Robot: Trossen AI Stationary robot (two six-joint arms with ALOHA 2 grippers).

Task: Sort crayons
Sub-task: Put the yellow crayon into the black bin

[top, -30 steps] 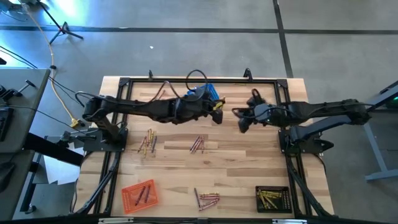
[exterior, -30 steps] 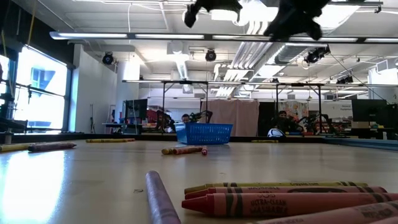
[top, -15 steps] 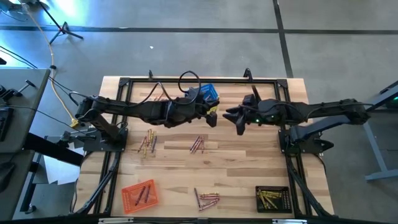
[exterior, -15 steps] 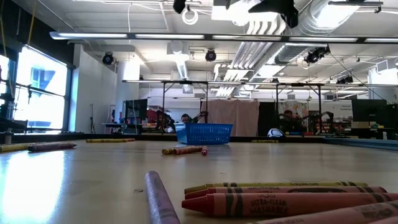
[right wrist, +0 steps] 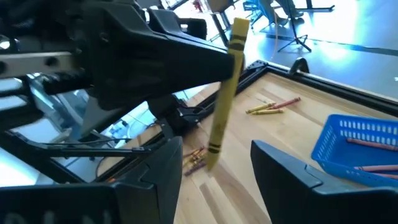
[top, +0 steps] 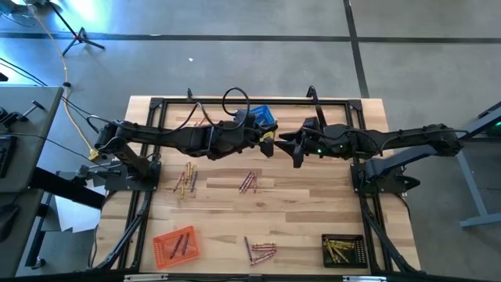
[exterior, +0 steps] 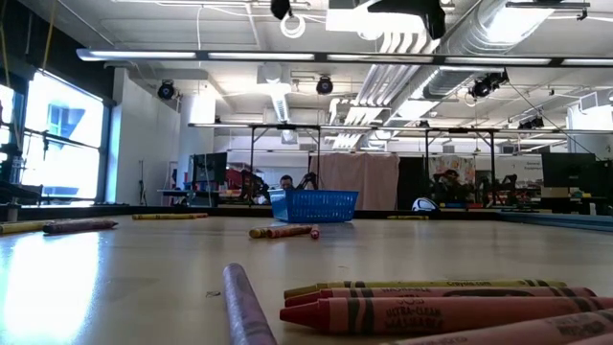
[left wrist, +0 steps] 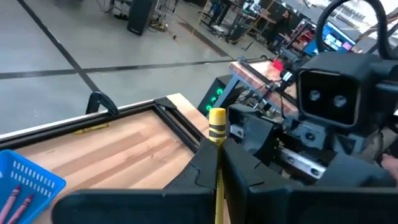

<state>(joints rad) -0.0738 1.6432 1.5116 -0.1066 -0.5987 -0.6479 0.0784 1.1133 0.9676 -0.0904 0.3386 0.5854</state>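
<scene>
My left gripper (top: pixel 268 142) is high above the table's far middle, shut on a yellow crayon (right wrist: pixel 224 93), whose upper end (left wrist: pixel 216 121) pokes up past the fingers. Facing it from the right, my right gripper (top: pixel 291 149) is open; its two fingers (right wrist: pixel 163 171) stand on either side of the crayon's lower end without touching it. Loose crayons lie flat on the wood in small groups (top: pixel 186 178), (top: pixel 248 182), (top: pixel 260 252). In the low view the nearest ones (exterior: pixel 431 305) fill the foreground, and both grippers show only in part at the picture's top edge. My left gripper pinches the yellow crayon between its two fingers, near the crayon's upper end (right wrist: pixel 234 55). The fingers come in roughly level from the table's left and lie across it. The crayon is lifted clear, a little tilted from upright, with its longer part (right wrist: pixel 214 146) hanging below the fingers.
A blue basket (top: pixel 262 116) holding a few crayons stands at the far edge, just behind the grippers. An orange basket (top: pixel 175 244) is at the near left and a black basket (top: pixel 343 251) of yellow crayons at the near right. A black frame (top: pixel 156 157) rims the table.
My right gripper has tipped up from a slant to nearly level, risen, and moved a little toward the table's left, closer to my left gripper. My left gripper has risen slightly with the yellow crayon. In the low view both have climbed partly out of the top.
</scene>
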